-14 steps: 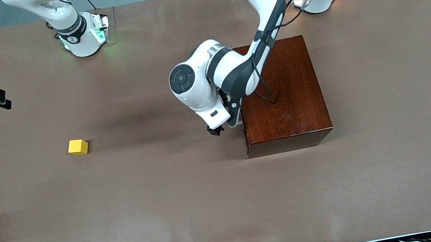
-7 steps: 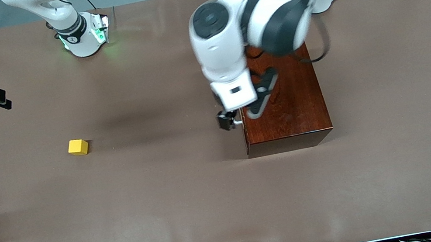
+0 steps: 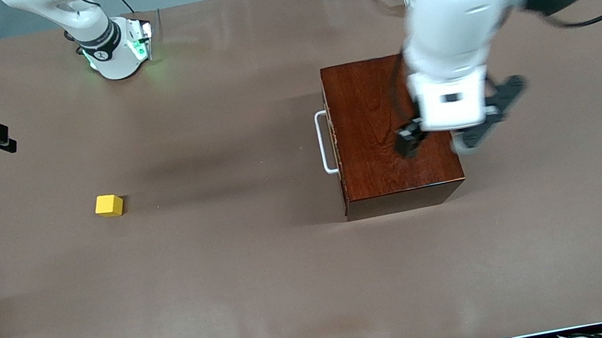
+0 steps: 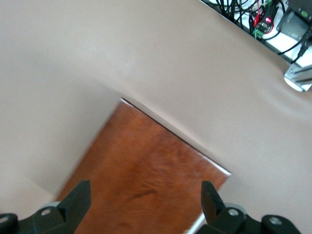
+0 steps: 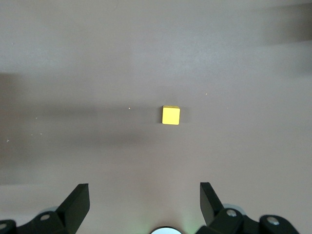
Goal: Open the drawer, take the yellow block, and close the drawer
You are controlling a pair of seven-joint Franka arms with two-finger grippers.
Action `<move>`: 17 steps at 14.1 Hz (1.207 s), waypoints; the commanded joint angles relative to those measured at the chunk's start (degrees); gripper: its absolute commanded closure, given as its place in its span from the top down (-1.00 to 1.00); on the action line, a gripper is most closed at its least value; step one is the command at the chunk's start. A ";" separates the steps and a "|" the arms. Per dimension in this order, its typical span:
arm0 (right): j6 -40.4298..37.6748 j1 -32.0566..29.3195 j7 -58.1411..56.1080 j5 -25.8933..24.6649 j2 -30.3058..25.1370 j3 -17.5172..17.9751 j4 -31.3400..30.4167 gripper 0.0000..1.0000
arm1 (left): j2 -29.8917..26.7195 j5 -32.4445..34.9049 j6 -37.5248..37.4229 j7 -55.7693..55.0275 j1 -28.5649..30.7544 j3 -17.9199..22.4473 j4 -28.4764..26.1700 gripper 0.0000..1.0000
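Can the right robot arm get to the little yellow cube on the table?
Probably yes. The small bright yellow cube sits alone on bare brown table, toward the right arm's end. The right gripper hangs open above it with nothing between. The left gripper is over the reddish-brown wooden box.

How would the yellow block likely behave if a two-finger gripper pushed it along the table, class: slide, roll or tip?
The yellow block would probably slide, not roll: its faces look flat and square. It seems unlikely to tip, being as low as it is wide. It is small beside the drawer, so likely light, and might skid off at a nudge.
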 commanded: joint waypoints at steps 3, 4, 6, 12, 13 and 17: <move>-0.40 0.51 -0.34 -0.65 -0.63 -0.24 0.12 1.00 | -9.95 -1.15 -0.61 17.99 6.06 -0.40 -11.52 1.00; -0.40 0.51 -0.34 -0.65 -0.63 -0.24 0.12 1.00 | -11.88 -1.15 -0.61 22.02 7.81 -0.40 -13.63 1.00; -0.31 0.52 -0.34 -0.65 -0.63 -0.24 0.12 1.00 | -15.75 -1.15 -0.61 28.88 10.46 -0.49 -17.50 1.00; -0.22 0.52 -2.61 -0.83 -0.63 -0.32 0.12 1.00 | -21.74 -1.15 -0.70 41.47 16.61 -0.49 -24.45 1.00; -0.22 0.43 -4.19 -0.74 -0.63 -0.32 0.12 1.00 | -22.35 -1.15 -0.70 41.74 17.32 -0.40 -25.50 1.00; -0.31 0.43 -4.39 -0.83 -0.63 -0.41 0.03 1.00 | -23.59 -0.45 -2.19 41.83 17.76 -0.23 -25.87 1.00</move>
